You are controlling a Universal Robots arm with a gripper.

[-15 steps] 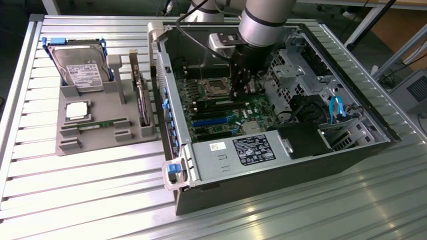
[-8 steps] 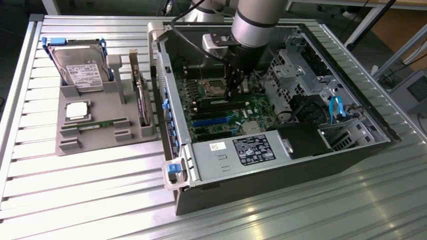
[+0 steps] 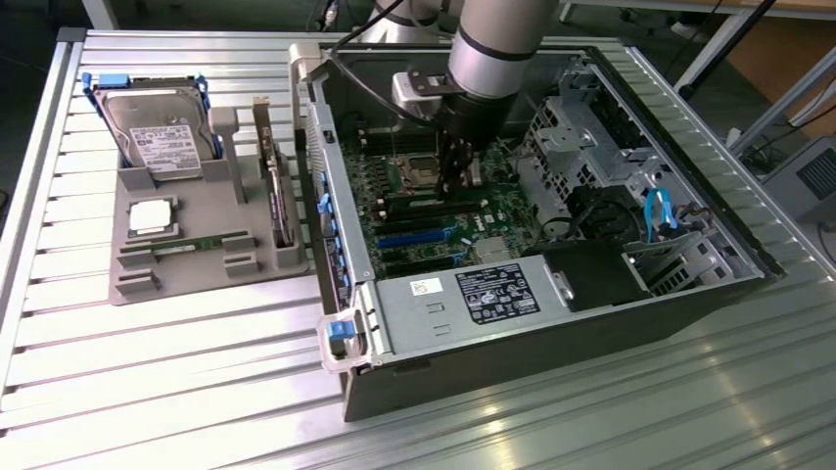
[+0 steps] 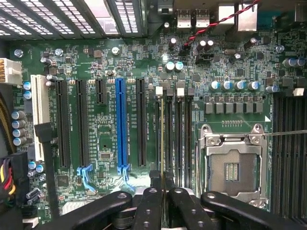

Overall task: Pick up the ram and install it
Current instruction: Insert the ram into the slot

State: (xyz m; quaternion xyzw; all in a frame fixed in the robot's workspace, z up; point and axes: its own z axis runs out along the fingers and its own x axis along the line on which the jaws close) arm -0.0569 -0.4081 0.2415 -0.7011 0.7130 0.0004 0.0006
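While my arm reaches down into the open grey computer case on the slatted metal table, I see the fingers closed on the thin green ram stick, held edge-on over the black memory slots beside the silver processor socket.

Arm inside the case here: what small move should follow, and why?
Probably a short straight push down: the pincer holds the ram edge-on, lined up along a memory slot beside the empty processor socket, apparently not yet seated.
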